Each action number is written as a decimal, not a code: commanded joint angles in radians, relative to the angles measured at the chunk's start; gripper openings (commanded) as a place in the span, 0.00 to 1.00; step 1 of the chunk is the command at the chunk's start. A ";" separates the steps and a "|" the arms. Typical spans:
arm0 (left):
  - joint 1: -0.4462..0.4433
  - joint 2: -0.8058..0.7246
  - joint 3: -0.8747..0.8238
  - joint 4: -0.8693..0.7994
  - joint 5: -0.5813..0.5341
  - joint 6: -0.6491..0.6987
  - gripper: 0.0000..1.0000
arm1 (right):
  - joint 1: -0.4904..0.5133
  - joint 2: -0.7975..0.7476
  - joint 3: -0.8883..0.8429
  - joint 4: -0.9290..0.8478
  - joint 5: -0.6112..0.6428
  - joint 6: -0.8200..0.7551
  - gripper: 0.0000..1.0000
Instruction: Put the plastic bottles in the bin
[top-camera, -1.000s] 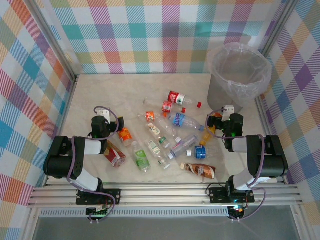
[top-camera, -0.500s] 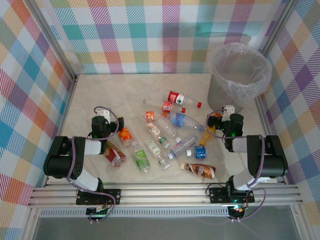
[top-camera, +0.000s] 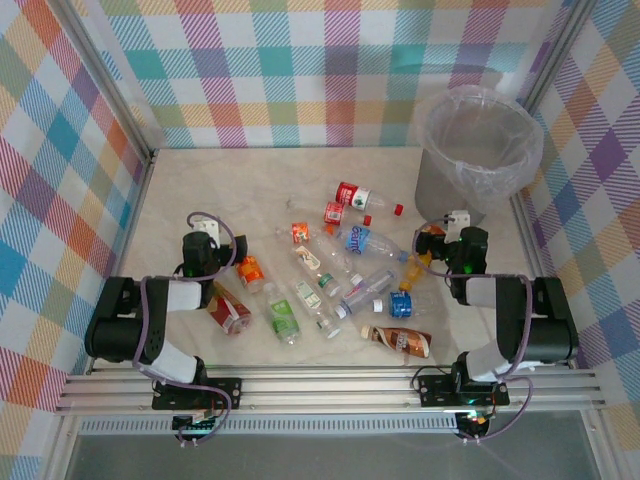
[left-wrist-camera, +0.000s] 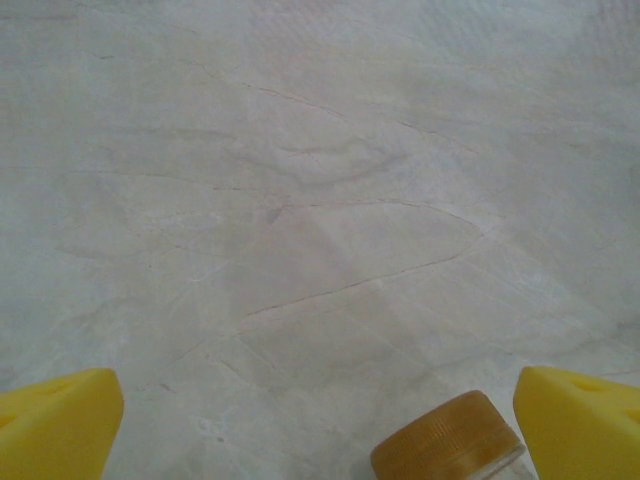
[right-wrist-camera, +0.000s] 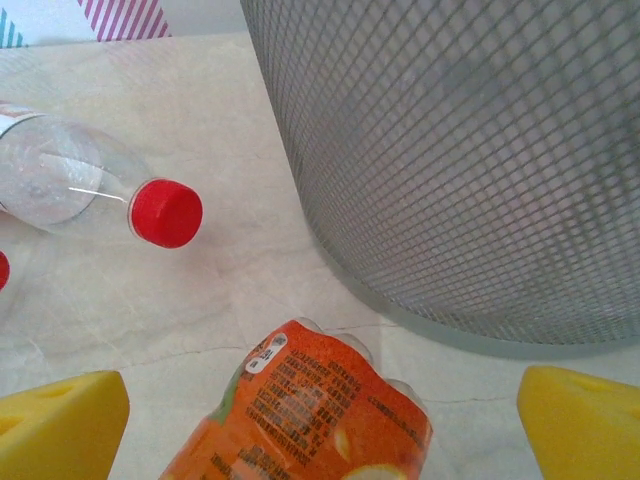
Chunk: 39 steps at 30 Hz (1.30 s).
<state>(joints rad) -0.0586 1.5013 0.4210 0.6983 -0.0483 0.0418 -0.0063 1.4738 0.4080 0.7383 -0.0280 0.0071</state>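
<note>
Both open, nothing gripped: my left hand (left-wrist-camera: 320, 428) over desk (left-wrist-camera: 300, 200), right hand (right-wrist-camera: 322, 430) flanking orange-label bottle (right-wrist-camera: 300, 385) beside the bin (right-wrist-camera: 450, 150).

Grey mesh bin (right-wrist-camera: 450, 150) — orange bottle (right-wrist-camera: 310, 410), red cap (right-wrist-camera: 165, 213)

A robot test booth: plaid fabric walls (top-camera: 300, 70) enclose a marble-patterned tabletop (top-camera: 240, 190).
</note>
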 joint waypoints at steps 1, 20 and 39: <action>-0.018 -0.113 0.049 -0.113 -0.038 -0.001 1.00 | 0.005 -0.092 0.031 -0.097 0.040 0.032 1.00; -0.160 -0.379 0.480 -0.994 0.043 -0.384 1.00 | 0.051 -0.562 0.257 -1.021 0.152 0.447 1.00; -0.197 -0.535 0.623 -1.329 0.720 -0.305 1.00 | 0.050 -0.479 0.400 -1.321 -0.037 0.608 0.91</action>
<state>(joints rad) -0.2443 0.9920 1.0111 -0.5583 0.5236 -0.3500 0.0399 0.9798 0.7765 -0.5457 -0.0280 0.5686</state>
